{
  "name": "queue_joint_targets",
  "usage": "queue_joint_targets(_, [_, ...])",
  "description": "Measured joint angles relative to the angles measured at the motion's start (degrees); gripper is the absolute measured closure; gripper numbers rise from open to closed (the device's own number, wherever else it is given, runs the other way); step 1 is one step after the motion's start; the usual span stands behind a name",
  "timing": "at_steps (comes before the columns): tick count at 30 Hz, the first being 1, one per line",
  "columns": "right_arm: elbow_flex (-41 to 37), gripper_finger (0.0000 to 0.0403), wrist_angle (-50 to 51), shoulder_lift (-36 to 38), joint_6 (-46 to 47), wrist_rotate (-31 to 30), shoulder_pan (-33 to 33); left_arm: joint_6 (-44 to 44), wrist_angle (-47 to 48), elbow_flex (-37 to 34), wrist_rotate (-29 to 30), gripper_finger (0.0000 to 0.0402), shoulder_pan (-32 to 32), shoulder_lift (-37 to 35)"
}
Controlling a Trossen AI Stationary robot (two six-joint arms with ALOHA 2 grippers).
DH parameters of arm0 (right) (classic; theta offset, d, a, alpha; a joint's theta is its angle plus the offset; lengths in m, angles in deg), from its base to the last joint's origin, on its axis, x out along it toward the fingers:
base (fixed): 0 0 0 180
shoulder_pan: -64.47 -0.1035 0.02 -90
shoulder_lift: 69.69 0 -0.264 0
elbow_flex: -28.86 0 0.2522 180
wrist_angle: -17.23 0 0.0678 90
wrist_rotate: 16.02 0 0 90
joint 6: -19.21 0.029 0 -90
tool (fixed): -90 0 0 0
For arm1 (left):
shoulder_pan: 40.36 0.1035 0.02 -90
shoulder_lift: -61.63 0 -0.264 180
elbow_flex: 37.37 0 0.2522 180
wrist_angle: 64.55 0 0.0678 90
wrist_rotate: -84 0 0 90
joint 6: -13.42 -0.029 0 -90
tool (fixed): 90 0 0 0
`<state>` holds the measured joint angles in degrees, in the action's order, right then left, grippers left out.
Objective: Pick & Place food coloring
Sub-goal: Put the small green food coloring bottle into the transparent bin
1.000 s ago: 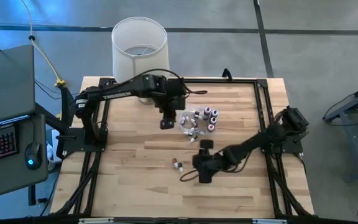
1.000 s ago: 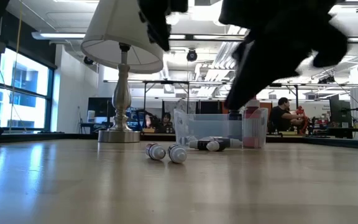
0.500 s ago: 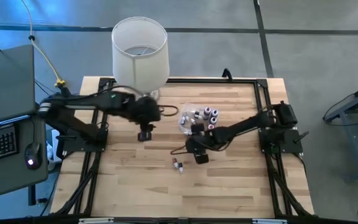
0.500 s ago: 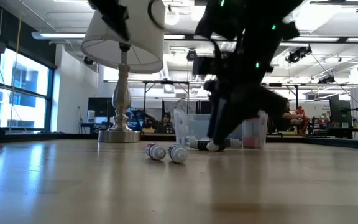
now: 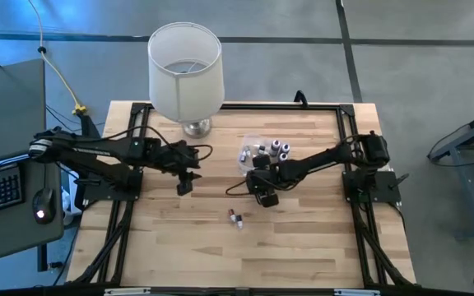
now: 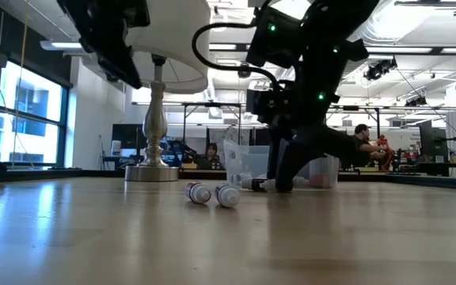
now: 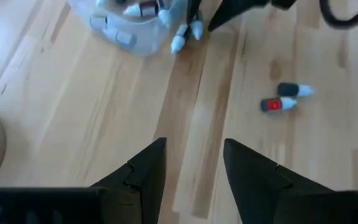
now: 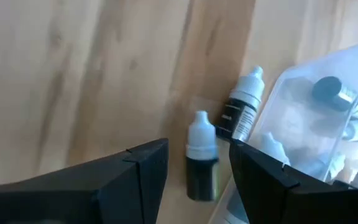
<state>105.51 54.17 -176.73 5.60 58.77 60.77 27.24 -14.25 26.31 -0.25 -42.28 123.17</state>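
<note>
Right wrist view, right claw open, empty, straddling a food coloring bottle

Bare tabletop lies open along the near side, broken only by two loose bottles. Farther back, the lamp and the clear tub crowd the middle, with the right gripper just beside the tub.

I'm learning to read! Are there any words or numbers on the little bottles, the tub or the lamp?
No text can be read anywhere.
Bottle with a white label beside the clear tub: print too blurred to read.
Dark bottle between the right gripper's jaws: no label visible.
Two bottles lying apart on the table: too small to tell.
Lamp: no writing visible.
</note>
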Motion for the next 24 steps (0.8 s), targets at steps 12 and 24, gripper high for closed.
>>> queue_joint_targets(12, [0.20, 0.0268, 0.56, -1.56, -0.23, 5.13, 1.66, 0.00, -0.82, -1.93, 0.52, 0.0246, 0.00, -0.10])
queue_joint_targets(24, [-0.18, 0.0342, 1.17, 0.61, 3.49, 0.28, 0.42, 0.22, -0.94, -1.93, 0.54, 0.0246, 0.00, -0.07])
